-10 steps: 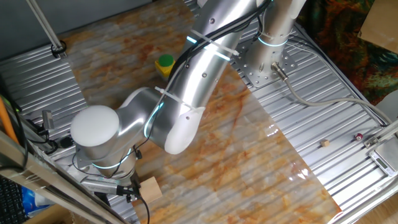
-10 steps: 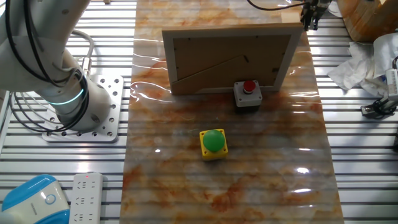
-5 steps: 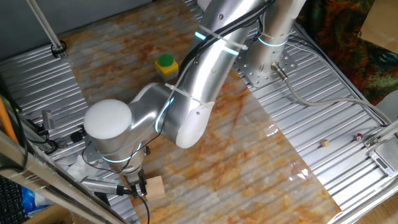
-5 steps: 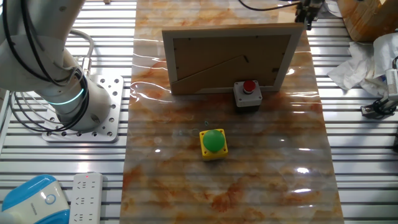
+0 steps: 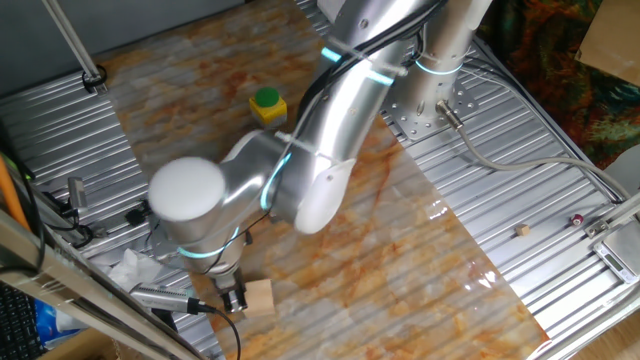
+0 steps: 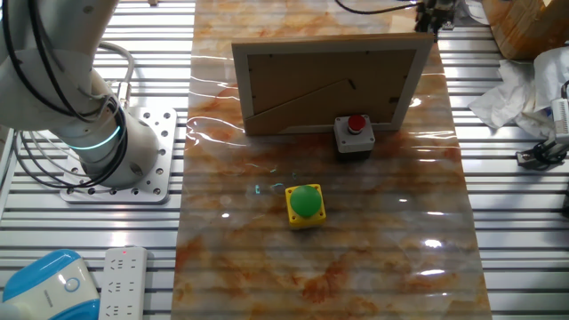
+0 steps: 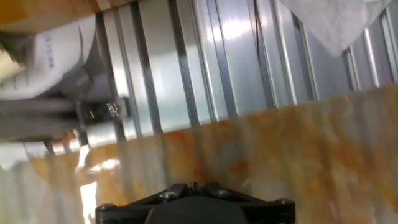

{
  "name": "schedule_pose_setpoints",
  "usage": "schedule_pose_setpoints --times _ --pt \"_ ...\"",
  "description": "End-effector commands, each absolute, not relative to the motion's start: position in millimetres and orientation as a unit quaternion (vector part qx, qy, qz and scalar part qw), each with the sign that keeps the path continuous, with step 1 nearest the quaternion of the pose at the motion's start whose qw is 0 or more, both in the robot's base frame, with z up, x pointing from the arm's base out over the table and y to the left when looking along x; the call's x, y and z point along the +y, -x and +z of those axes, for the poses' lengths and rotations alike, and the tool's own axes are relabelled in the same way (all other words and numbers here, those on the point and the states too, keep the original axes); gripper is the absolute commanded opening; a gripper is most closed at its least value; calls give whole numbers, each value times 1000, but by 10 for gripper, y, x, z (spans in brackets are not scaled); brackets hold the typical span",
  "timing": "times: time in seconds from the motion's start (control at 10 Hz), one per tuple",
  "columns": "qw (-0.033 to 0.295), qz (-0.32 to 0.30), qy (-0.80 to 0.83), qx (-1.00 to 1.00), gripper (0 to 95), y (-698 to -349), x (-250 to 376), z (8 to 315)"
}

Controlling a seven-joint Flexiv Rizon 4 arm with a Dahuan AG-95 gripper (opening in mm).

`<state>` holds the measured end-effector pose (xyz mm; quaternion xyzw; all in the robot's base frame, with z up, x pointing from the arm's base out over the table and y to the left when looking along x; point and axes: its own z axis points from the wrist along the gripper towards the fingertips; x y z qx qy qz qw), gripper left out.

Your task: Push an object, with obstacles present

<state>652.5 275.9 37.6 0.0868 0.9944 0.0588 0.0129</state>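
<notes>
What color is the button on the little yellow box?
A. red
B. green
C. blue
B. The yellow box in the middle of the mat has a round green button on top; the red button sits on the grey box by the wooden panel.

Your table (image 6: 222,267): marbled orange-white mat over ribbed metal. White power strip (image 6: 123,283) lies just off table's near-left edge, blue-white device (image 6: 44,280) beside it. Crumpled white tissue (image 6: 516,93) sits beyond table's right edge, cardboard box (image 6: 520,22) behind tissue. Small wooden peg (image 5: 522,230) rests on ribbed metal.
</notes>
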Motion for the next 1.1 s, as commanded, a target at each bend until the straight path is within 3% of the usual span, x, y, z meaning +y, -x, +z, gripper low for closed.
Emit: schedule_pose_setpoints --times 0.1,1.1 --pt "9 57 -85 995 0 -6476 2777 367" --pt "17 54 -85 995 0 -6009 2767 298"
